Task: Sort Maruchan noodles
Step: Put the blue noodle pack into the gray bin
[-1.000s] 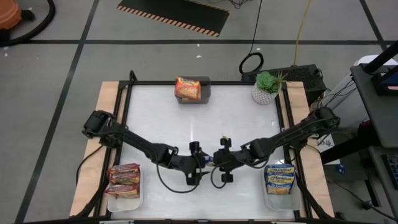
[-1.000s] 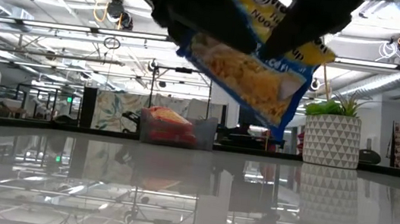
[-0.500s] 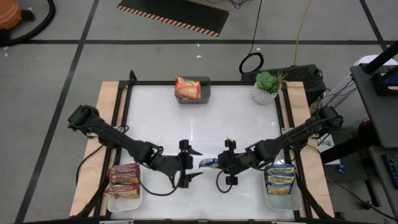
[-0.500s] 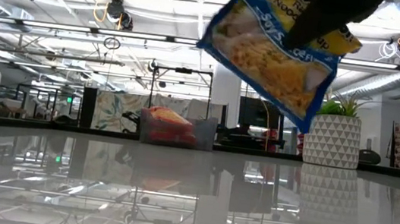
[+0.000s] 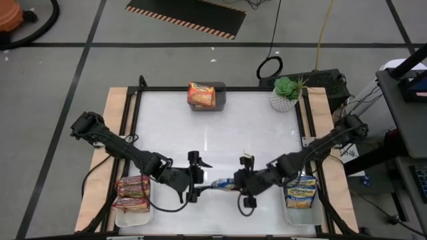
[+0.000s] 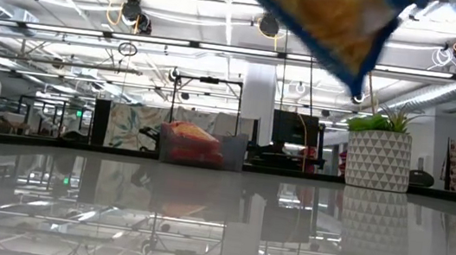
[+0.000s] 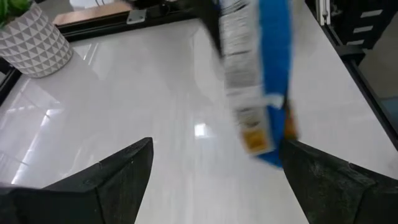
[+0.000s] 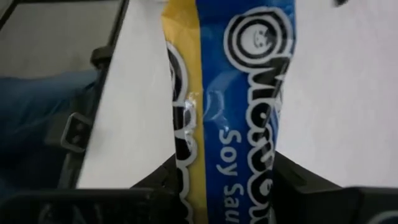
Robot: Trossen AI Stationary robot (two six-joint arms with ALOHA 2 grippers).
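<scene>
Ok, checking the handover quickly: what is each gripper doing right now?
Left gripper: open, holding nothing.
Right gripper: shut on the blue-and-yellow noodle packet.

Overhead view straight down, low view level across table (image 5: 220,127), 2 wrist views close

Bin (image 5: 217,97) at table's far edge, plant pot (image 5: 284,100) to its right; trays near corners, left (image 5: 133,215), right (image 5: 300,212).

Blue-yellow noodle packet (image 5: 223,183) held aloft, others in trays, bin
</scene>
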